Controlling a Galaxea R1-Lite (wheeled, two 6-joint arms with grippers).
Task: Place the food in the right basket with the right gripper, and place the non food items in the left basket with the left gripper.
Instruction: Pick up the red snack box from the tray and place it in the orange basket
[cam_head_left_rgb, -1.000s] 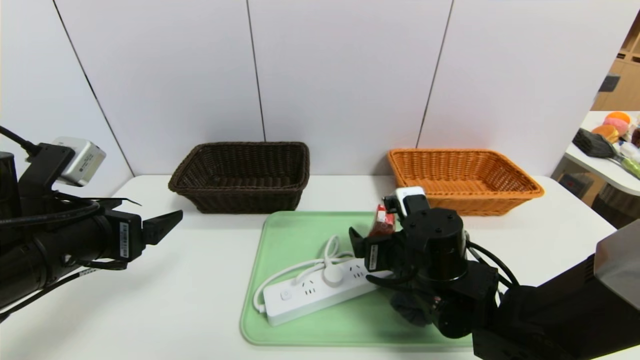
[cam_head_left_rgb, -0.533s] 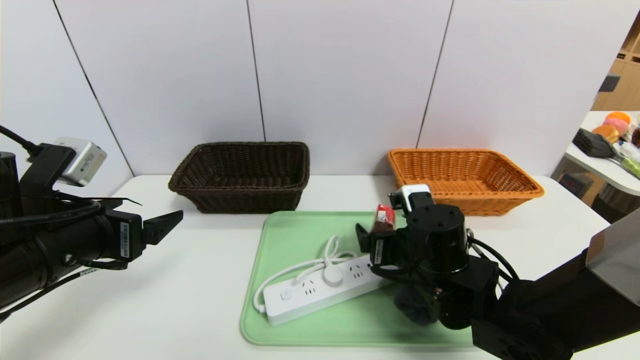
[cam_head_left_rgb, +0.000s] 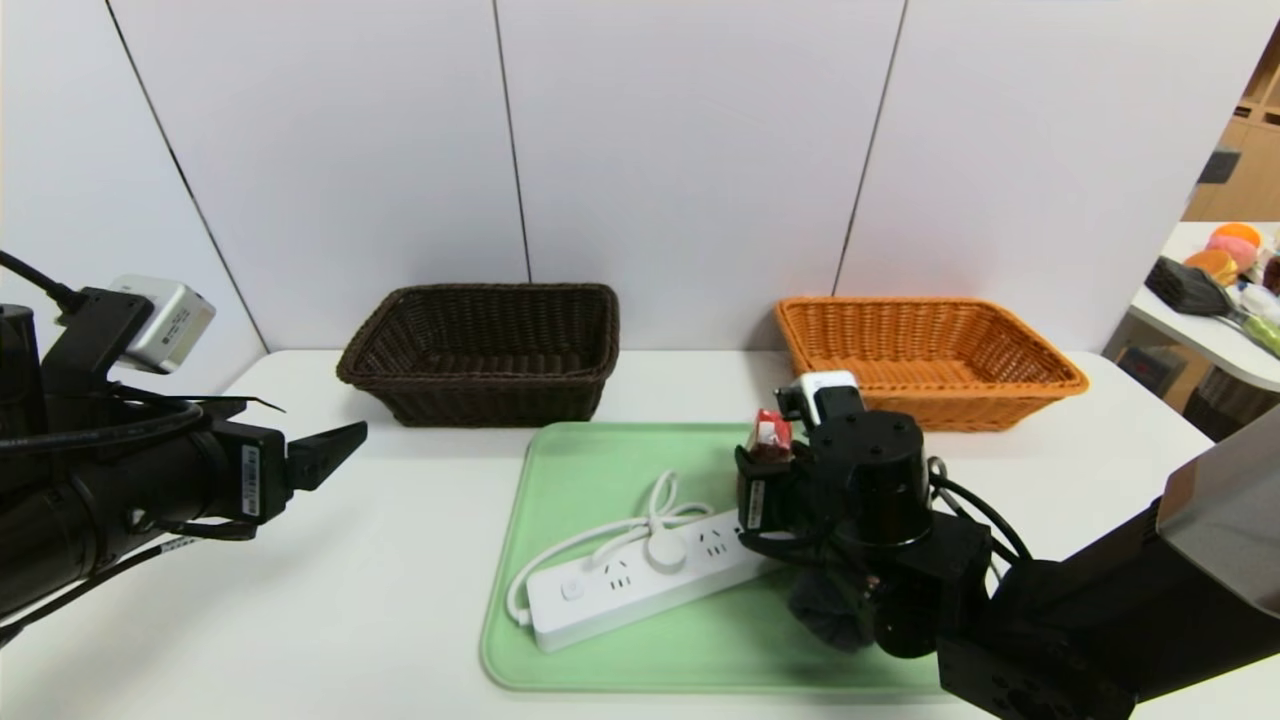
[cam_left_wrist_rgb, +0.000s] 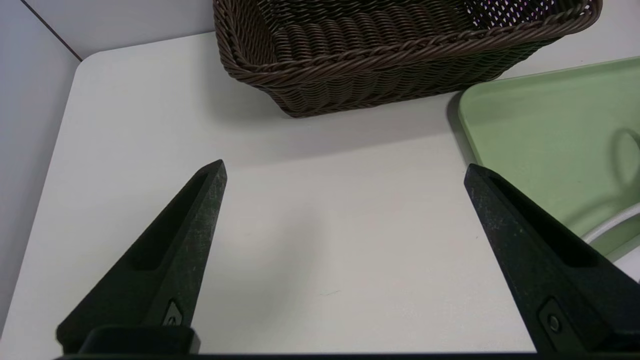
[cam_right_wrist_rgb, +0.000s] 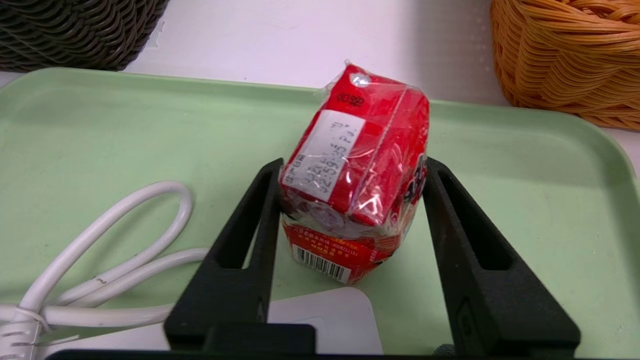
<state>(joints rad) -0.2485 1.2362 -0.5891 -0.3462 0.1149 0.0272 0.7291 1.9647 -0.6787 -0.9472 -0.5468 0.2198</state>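
The right end effector (cam_right_wrist_rgb: 353, 162) has the red snack packet (cam_right_wrist_rgb: 357, 150) between its fingers, over the green tray (cam_head_left_rgb: 600, 680). The power strip (cam_head_left_rgb: 640, 590) and dark cloth (cam_head_left_rgb: 828, 610) wait there too. Both baskets look empty, so nothing is sorted yet. The left end effector (cam_left_wrist_rgb: 345, 169), wide open, is parked by the dark brown basket (cam_head_left_rgb: 480, 400).

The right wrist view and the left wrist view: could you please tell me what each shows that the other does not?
Only the right wrist view shows the red packet between the fingers of the right gripper, the orange basket and a bit of the dark cloth.

Only the left wrist view shows the left gripper, open over the bare table.

Both show part of the dark basket, the green tray and the white cord.
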